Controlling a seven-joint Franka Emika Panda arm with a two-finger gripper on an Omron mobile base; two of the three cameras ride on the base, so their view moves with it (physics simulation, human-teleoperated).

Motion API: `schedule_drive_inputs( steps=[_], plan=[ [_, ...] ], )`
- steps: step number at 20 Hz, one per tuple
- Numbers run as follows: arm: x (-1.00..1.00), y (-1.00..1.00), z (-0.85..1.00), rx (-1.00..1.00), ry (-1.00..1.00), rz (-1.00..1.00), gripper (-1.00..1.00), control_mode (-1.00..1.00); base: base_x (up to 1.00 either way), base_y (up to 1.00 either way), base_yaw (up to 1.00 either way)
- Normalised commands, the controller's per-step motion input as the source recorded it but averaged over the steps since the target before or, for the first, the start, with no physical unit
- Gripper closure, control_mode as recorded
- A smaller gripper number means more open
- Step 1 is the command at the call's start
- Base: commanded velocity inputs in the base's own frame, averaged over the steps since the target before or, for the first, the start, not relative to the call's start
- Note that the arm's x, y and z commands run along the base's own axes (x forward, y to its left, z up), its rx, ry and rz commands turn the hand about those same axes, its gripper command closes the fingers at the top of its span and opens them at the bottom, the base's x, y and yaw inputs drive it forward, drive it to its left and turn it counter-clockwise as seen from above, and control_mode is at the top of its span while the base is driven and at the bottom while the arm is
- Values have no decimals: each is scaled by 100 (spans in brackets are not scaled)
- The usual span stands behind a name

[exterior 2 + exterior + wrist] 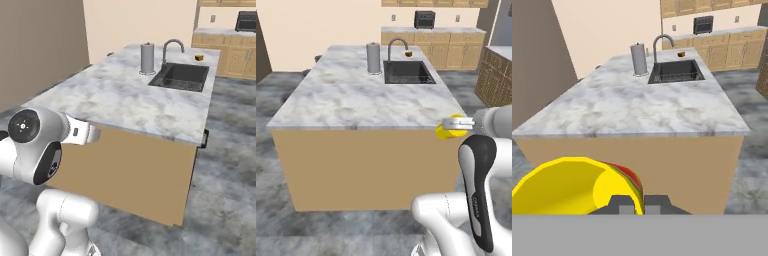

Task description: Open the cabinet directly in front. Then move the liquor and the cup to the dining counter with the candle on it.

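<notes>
My gripper (pixel 456 125) is shut on the small yellow cup (pixel 447 130), which lies on its side in the jaws just off the near right corner of the dining counter (pixel 356 100). In the hand view the cup (pixel 567 187) looms at lower left with its red mark showing, held at the gripper (pixel 639 205). From the right base view the gripper (pixel 96 134) points at the counter's tan side. A small yellow-brown object (pixel 408 53) stands by the faucet; whether it is the candle I cannot tell. The cabinet and the liquor are out of view.
On the island are a sunken dark sink (pixel 408 72), a curved faucet (pixel 397 46) and a grey paper-towel roll (pixel 373 57). Behind stands a wood counter with a black oven (pixel 425 19). Wooden drawers (pixel 496 75) stand at right.
</notes>
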Motion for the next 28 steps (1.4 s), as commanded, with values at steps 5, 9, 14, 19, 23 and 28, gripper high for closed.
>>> schedule_drive_inputs(
  steps=[5,9,14,19,23,28],
  plan=[
    [0,0,0,0,0,0,100,100,2,62,-9],
    [0,0,0,0,0,0,100,100,9,100,-13],
    [0,0,0,0,0,0,100,100,20,100,-12],
    [0,0,0,0,0,0,100,100,24,100,-10],
    [0,0,0,0,0,0,100,100,18,100,-6],
    [0,0,0,0,0,0,100,100,23,100,-4]
  ],
)
